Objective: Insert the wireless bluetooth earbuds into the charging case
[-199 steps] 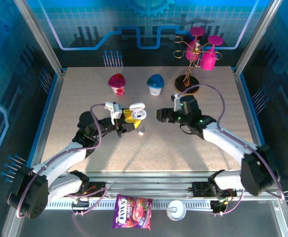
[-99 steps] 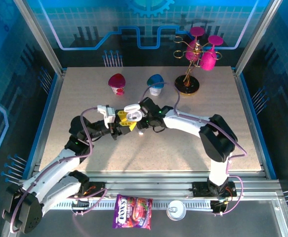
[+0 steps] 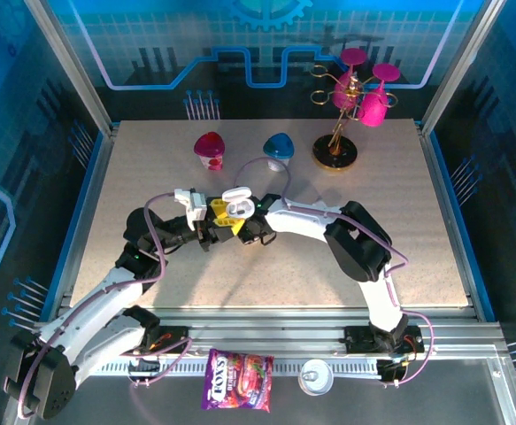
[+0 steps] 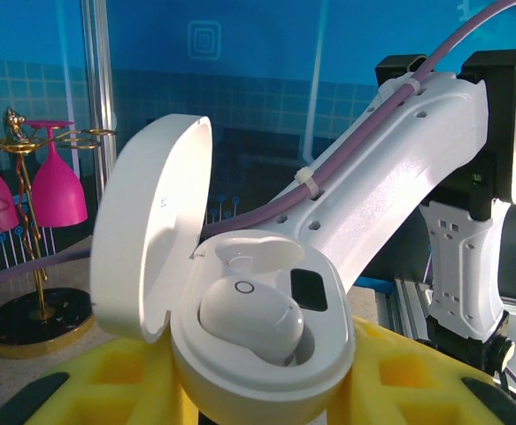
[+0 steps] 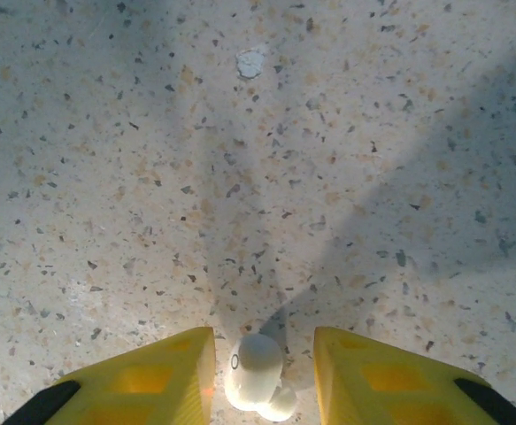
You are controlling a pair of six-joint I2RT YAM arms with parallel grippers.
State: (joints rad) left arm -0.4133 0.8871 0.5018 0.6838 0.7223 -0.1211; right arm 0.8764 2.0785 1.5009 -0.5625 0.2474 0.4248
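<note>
My left end effector [image 3: 229, 219] is clenched on the charging case [image 4: 266, 354], which sits upright between its yellow fingers [image 4: 107, 385], lifted above the middle of the surface [image 3: 151, 168]. The case's lid [image 4: 147, 239] stands open, tilted back to the left. One white earbud [image 4: 249, 319] is seated in the nearer well of the case. Beside it, farther in, there is a small dark rectangle [image 4: 309, 289] on the case's inner face.

My right arm [image 4: 399, 168] reaches across from the right, passing just behind the case in the left wrist view. My right end effector [image 5: 265, 354] is down at the surface, just right of and nearer than the held case. Its two yellow fingers [image 5: 165, 372] stand on either side of a second white earbud [image 5: 256, 376] that lies on the speckled surface. A thin gap shows on the right side of the earbud, and the left finger is almost against it, so I read this end effector as closing on the earbud, not yet gripping it.

At the far side of the surface stand a pink-topped cup [image 3: 209, 149], a blue-topped cup [image 3: 280, 150] and, to their right, a gold rack [image 3: 337, 133] with pink glasses [image 3: 373, 108] hanging from it.
</note>
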